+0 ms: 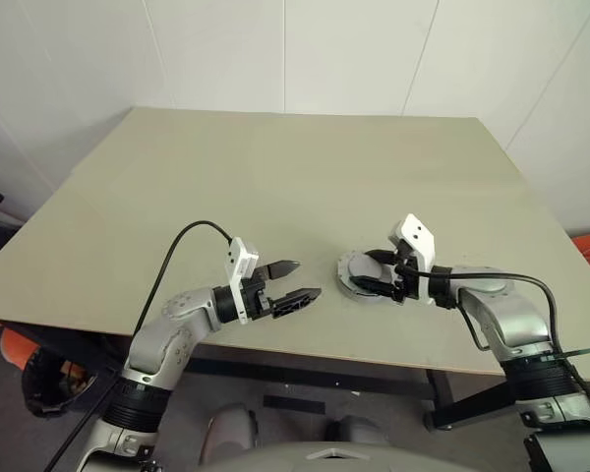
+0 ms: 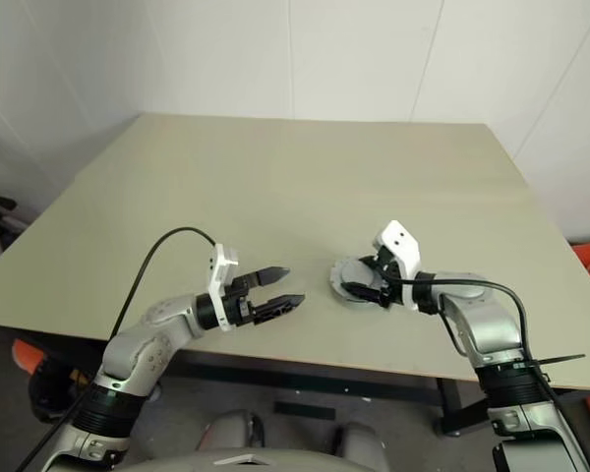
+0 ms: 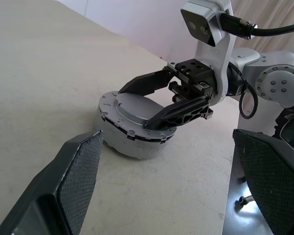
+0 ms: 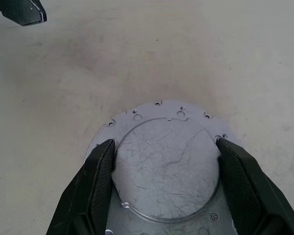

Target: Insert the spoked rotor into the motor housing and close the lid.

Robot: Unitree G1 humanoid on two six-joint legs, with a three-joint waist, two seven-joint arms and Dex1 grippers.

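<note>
1. Near the front edge of the table (image 1: 275, 177), right of centre, sits the motor housing (image 3: 118, 138), a low round grey metal body resting flat on the tabletop.
2. Its top is covered by the lid (image 4: 166, 166), a scratched silver disc ringed by a flange with small holes; the lid looks seated level on the housing, with a thin dark seam running round between the two.
3. The spoked rotor is presumably already inside under the lid, though that is a guess from the closed assembly.
4. The right gripper (image 3: 161, 100) reaches over the lid from the right, its two black fingers spread to either side of the raised centre disc, gripping it.
5. Judging by this, insertion and closing appear done or nearly so; what may remain is a last push to seat the lid fully, then letting go.
6. The left gripper (image 1: 297, 280) hangs just left of the housing, apart from it, fingers spread wide and holding nothing, pointing towards the housing.
7. Nothing lies between either gripper and the housing; the only other items are black cables (image 1: 172, 265) arcing over both arms.
</note>
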